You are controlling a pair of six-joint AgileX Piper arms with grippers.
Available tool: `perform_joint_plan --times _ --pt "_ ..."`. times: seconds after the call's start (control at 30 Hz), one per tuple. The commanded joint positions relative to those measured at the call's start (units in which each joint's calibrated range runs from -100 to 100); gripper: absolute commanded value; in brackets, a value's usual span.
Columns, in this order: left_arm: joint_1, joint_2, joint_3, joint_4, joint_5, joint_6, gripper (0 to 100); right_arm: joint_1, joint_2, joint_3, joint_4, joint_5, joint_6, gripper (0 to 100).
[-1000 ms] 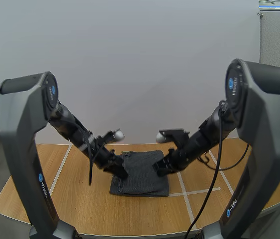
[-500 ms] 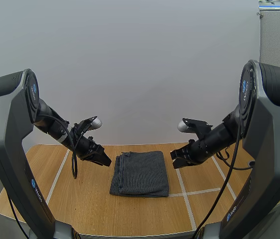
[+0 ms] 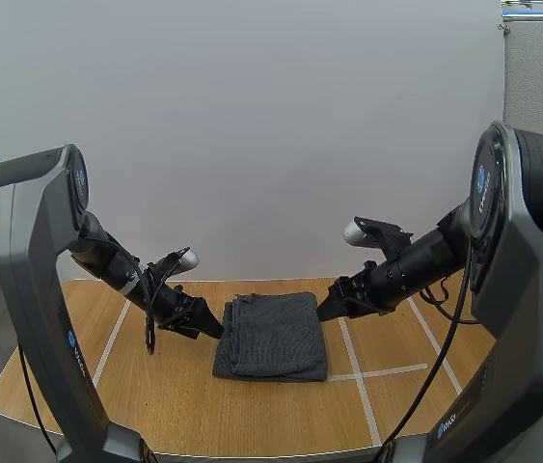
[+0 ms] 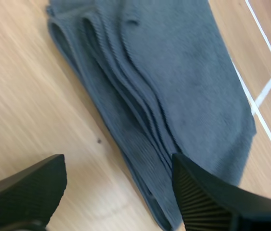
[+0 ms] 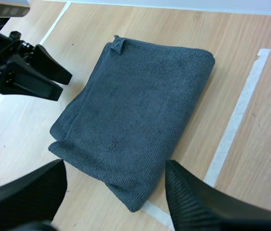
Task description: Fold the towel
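While flat on wooden table, towel

The towel lies flat and low on the table; bare wood runs from the towel's near edge to the table's front rim, and broad open strips lie off its left and right edges; the white tape lines right of the towel are flat and block nothing; the left tool sits low just beside the towel's left edge, fingers spread, and its arm slants across the approach from that side; the right tool hangs by the towel's far right corner, fingers apart, its arm filling the air beyond; over the towel, between the two tools, the way down is open.
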Motion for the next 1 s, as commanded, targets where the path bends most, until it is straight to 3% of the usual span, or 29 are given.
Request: perform_joint_plan --times 0.0,0.07,0.1,0.13,0.17,0.23,0.27,0.57,0.97 --pt "-0.12 6.6 -5.4 -3.5 1.7 0.1 100 -0.2 -5.7 -0.2 -2.4 1.3 1.6 97" --pt "-0.12 8.1 -6.8 -4.2 3.3 0.2 100 -0.2 -6.4 -0.2 -3.0 1.3 1.7 93" --pt "-0.12 8.4 -7.2 -4.7 4.1 0.2 100 -0.2 -7.1 -0.2 -3.4 1.3 2.0 87" --pt "-0.12 9.4 -8.1 -5.6 4.1 0.2 100 -0.2 -8.3 -0.2 -3.8 1.3 3.2 64" --pt "-0.12 9.5 -8.3 -5.8 4.1 0.2 100 -0.2 -9.0 -0.2 -3.9 1.3 3.9 54" --pt "-0.38 9.8 -8.9 -5.9 4.1 0.6 100 -0.2 -11.1 -0.2 -4.3 1.7 4.8 13" --pt "-0.48 9.9 -9.0 -5.9 4.1 0.6 100 -0.2 -12.0 -0.2 -4.3 2.2 4.9 1" --pt "-4.3 11.4 -9.1 -5.8 1.9 0.5 100 -0.2 -21.5 -0.2 -4.8 6.7 6.8 0" --pt "-7.52 11.7 -9.1 -6.8 -0.4 -0.4 100 -0.2 -30.6 -0.2 -6.5 6.7 8.4 0"
